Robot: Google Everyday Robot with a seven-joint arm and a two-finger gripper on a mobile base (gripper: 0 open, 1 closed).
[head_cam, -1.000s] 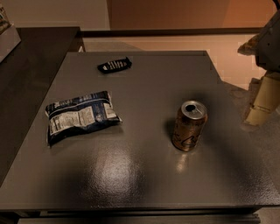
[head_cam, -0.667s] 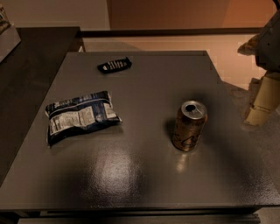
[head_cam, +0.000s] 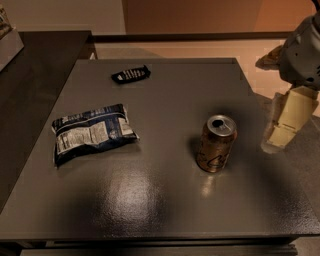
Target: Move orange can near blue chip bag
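A small orange-brown metal drink can [head_cam: 216, 145] with dark swirly markings stood upright on the right half of a dark grey, glossy worktop [head_cam: 165, 200], its silver pull-tab top facing up. A faint reflection showed on the surface just in front of it.

Well apart from the can, on the left half of the same worktop, lay a flat, crinkled dark blue chip bag [head_cam: 92, 132], its white printed label panel turned upward. It was set slightly askew to the worktop's edges. Bare surface stretched between the two.

My gripper [head_cam: 280, 135], cream-coloured below a grey wrist housing [head_cam: 302, 50], hung at the right of the scene, beyond the worktop's right edge and roughly level with the can. It touched neither the can nor the worktop, and it held nothing. Whether my jaws stood open or closed I could not tell from this angle.

Near the far edge of the worktop, behind the bag and apart from it, lay a small black snack bar wrapper with pale lettering. A darker counter [head_cam: 35, 75] ran along the left side, and a pale floor [head_cam: 200, 50] showed beyond the worktop's far edge, below an orange-brown wall [head_cam: 200, 15].
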